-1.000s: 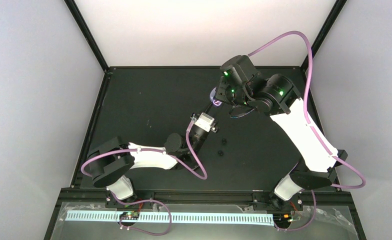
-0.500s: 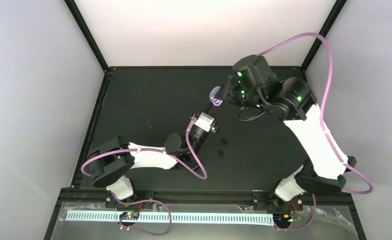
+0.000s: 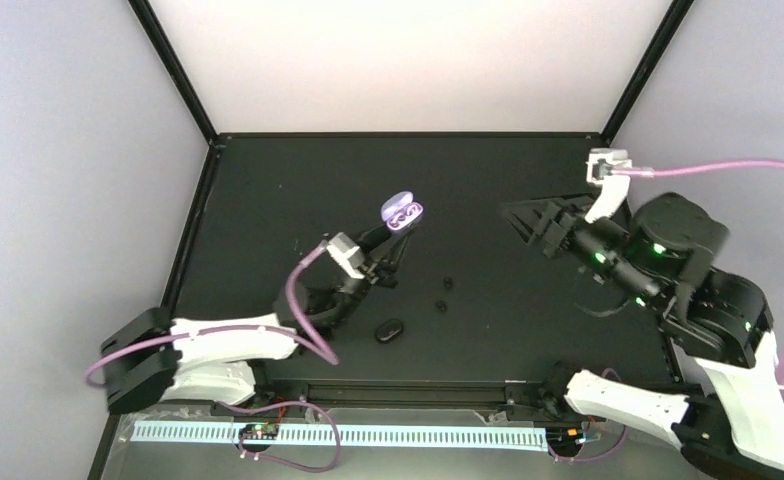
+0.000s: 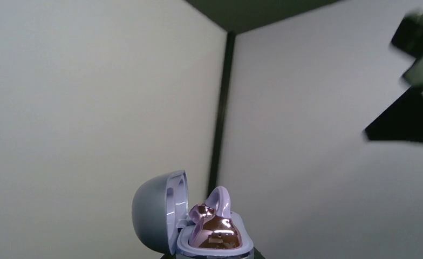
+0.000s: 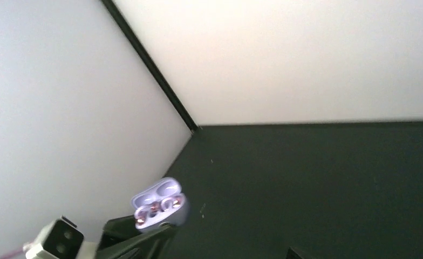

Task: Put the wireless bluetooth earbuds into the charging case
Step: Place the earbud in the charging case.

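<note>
My left gripper (image 3: 398,232) is shut on the open lilac charging case (image 3: 402,212) and holds it up off the table, lid up. The glossy pinkish-purple earbuds (image 4: 216,229) sit in the wells of the case (image 4: 161,216); the right wrist view shows both of them in the case (image 5: 158,204). Two small black earbuds (image 3: 447,284) (image 3: 439,303) lie on the mat to the right of the left gripper. My right gripper (image 3: 530,222) is raised at the right, apart from the case, and looks open and empty.
A black oval case (image 3: 389,329) lies on the black mat (image 3: 268,200) near the front, beside the left arm. The enclosure's pale walls and black frame posts (image 3: 173,70) bound the mat at the back and sides.
My right gripper has let go at the case and swung away to the right. My left arm has drawn back and left, lifting the lilac case. The black case now shows on the mat.
</note>
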